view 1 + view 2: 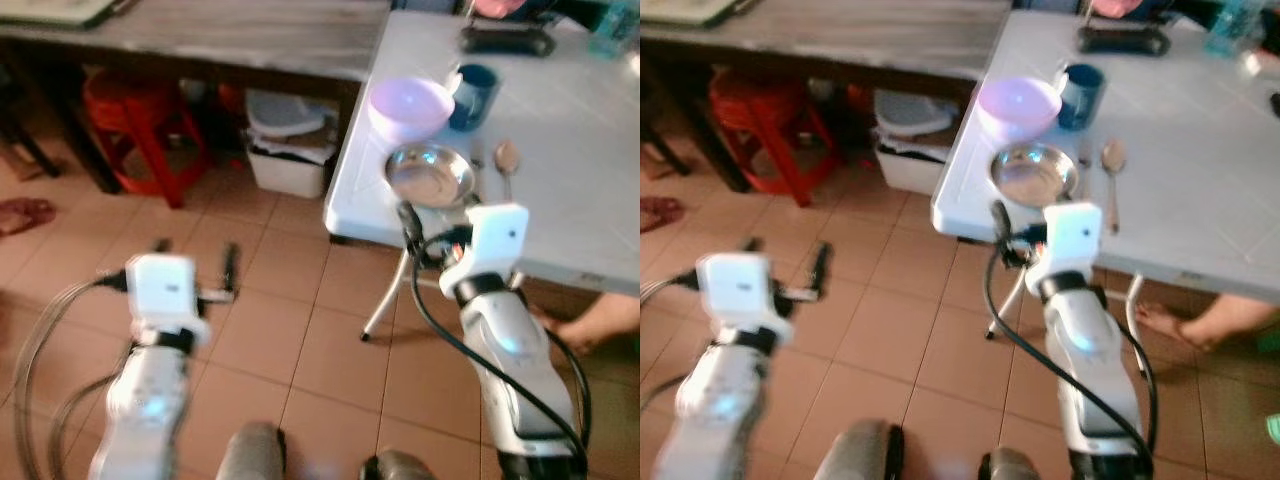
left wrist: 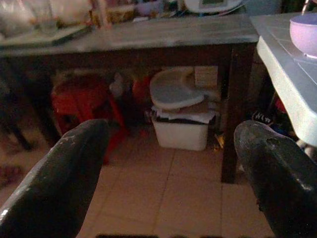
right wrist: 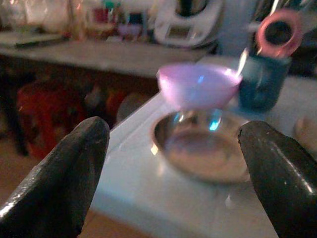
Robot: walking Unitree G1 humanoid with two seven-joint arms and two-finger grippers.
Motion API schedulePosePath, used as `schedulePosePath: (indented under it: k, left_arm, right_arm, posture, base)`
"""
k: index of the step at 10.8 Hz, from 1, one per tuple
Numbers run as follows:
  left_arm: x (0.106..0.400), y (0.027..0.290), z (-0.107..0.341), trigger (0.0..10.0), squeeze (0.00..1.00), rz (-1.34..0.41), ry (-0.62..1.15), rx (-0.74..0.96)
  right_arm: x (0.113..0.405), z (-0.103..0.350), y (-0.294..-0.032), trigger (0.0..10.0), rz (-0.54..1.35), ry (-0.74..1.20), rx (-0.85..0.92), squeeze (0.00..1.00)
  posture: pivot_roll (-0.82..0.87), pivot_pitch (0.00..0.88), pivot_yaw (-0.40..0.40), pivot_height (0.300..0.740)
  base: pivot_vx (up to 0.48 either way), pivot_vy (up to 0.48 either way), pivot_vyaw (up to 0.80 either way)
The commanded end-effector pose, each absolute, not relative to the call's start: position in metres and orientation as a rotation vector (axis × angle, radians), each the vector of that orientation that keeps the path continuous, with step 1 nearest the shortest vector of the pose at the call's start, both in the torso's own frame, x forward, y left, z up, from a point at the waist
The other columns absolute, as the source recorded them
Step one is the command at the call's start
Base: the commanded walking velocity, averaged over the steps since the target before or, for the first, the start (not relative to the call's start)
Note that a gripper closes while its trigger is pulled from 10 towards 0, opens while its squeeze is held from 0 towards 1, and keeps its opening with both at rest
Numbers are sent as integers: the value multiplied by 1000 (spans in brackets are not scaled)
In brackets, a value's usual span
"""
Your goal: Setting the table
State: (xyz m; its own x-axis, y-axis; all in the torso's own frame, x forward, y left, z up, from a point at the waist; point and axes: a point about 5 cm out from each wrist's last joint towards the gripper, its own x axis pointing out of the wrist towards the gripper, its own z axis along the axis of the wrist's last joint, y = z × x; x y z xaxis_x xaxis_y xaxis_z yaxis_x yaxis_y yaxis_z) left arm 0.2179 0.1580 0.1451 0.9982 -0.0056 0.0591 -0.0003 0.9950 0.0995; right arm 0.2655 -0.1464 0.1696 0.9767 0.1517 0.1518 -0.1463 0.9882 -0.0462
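White table (image 1: 560, 150) holds steel bowl (image 3: 203, 148); right claw (image 3: 173, 173) spread before it, left claw (image 2: 173, 173) spread toward white bin (image 2: 181, 131).

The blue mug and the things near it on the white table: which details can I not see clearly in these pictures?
- Blue mug: its contents, hidden by its own wall; blurred in the right wrist view.
- Metal dish: its near rim, blurred in the right wrist view.
- Spoon: cut by the right wrist view's edge.
- Dark object at the far table edge: too blurred to identify.
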Motion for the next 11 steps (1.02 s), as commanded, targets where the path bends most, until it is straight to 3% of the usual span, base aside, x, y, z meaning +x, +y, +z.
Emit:
schedulePosePath:
  k: [1,3,7,11]
  left_arm:
    - [220,151,149,10000,0,-31,-77,82]
    - [223,148,150,10000,0,-45,-88,72]
    - [224,142,149,10000,0,-80,-88,67]
    - [224,143,147,10000,0,-70,-85,77]
  right_arm:
    - [262,168,-160,10000,87,-156,-71,0]
    - [263,168,-163,10000,51,-163,-93,0]
    - [270,170,-162,10000,39,-171,-98,0]
    - [277,174,-155,10000,101,-202,-131,0]
  posture:
    - [52,97,26,740]
    - [49,81,30,740]
    - [51,69,26,740]
    - [57,71,18,740]
  base:
    - [281,0,0]
    - [300,0,0]
    - [298,0,-725]
    - [67,0,145]
